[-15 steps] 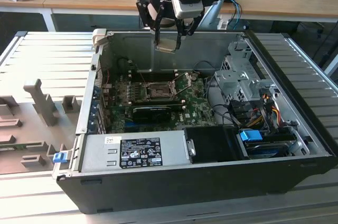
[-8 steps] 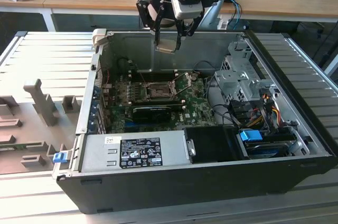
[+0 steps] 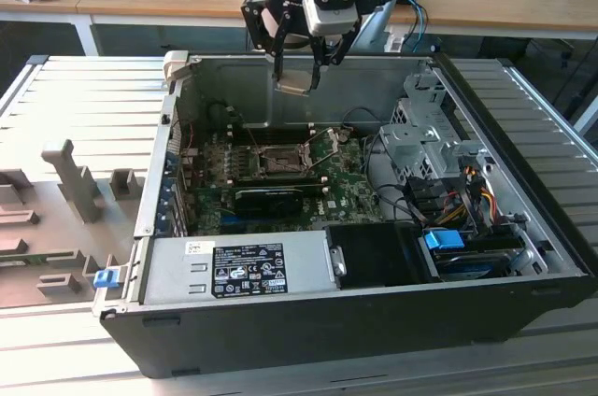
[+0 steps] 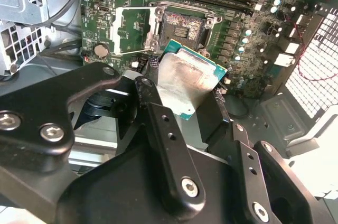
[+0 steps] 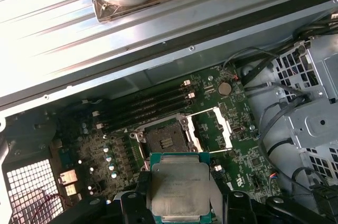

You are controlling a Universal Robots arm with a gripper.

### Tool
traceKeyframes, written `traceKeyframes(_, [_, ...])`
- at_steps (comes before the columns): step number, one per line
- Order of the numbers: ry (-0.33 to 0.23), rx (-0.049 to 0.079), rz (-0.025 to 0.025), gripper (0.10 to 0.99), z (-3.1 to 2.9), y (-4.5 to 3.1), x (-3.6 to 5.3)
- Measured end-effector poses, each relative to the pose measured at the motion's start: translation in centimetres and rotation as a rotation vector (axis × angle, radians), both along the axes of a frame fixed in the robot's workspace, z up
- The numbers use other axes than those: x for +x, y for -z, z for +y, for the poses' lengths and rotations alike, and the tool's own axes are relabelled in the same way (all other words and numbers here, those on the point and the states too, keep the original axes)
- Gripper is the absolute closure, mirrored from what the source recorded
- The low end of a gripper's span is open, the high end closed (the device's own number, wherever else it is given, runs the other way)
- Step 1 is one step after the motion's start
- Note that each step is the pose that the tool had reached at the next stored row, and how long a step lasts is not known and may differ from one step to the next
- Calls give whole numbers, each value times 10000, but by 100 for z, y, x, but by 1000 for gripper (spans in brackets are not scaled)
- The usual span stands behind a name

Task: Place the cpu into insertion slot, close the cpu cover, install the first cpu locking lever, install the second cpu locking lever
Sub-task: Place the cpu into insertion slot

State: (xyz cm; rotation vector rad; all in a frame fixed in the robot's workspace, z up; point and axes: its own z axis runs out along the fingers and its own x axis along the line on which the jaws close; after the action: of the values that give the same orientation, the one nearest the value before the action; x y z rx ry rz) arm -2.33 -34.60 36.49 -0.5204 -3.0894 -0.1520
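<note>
My gripper (image 3: 295,78) hangs over the open computer case, shut on the cpu (image 3: 292,86) by two opposite edges. The cpu (image 5: 179,184) is a thin square chip with a dull silver face and a green rim, held tilted in the second wrist view (image 4: 187,76). Below it on the green motherboard lies the insertion slot (image 5: 166,139), dark-centred and uncovered, also seen as the insertion slot (image 4: 182,26) and the insertion slot (image 3: 280,161). The cpu cover (image 5: 211,128) is swung open beside the slot, cpu cover (image 4: 132,28). The chip is well above the slot and apart from it.
Memory slots (image 5: 142,105) run along the far side of the socket. A long black card (image 3: 276,195) lies on its near side. A grey power supply (image 3: 238,265), a metal drive cage (image 3: 420,134) and loose cables (image 3: 467,190) crowd the case. Grey fixtures (image 3: 70,181) stand at the exterior view's left.
</note>
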Motion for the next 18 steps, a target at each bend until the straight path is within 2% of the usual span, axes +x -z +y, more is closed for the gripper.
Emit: traceKeyframes(18, [114, 0, 0, 553, 1, 36, 0])
